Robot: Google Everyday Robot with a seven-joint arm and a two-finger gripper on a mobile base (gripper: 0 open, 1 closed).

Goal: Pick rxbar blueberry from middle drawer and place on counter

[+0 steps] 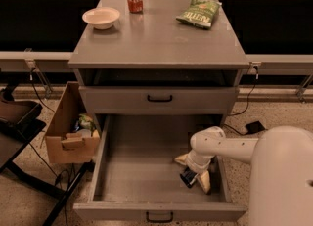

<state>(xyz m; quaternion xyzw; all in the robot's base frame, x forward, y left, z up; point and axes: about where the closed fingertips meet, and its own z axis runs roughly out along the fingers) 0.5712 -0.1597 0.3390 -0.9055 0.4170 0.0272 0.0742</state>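
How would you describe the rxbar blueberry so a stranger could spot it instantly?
Find the grey cabinet's counter, then look down to the pulled-out middle drawer. Near its right wall the gripper reaches in, and the rxbar blueberry is right at it. It is small and dark, unlike the larger green chip bag up on the counter.

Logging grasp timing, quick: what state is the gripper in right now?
Gripper: down in the middle drawer, right at the rxbar blueberry; open.
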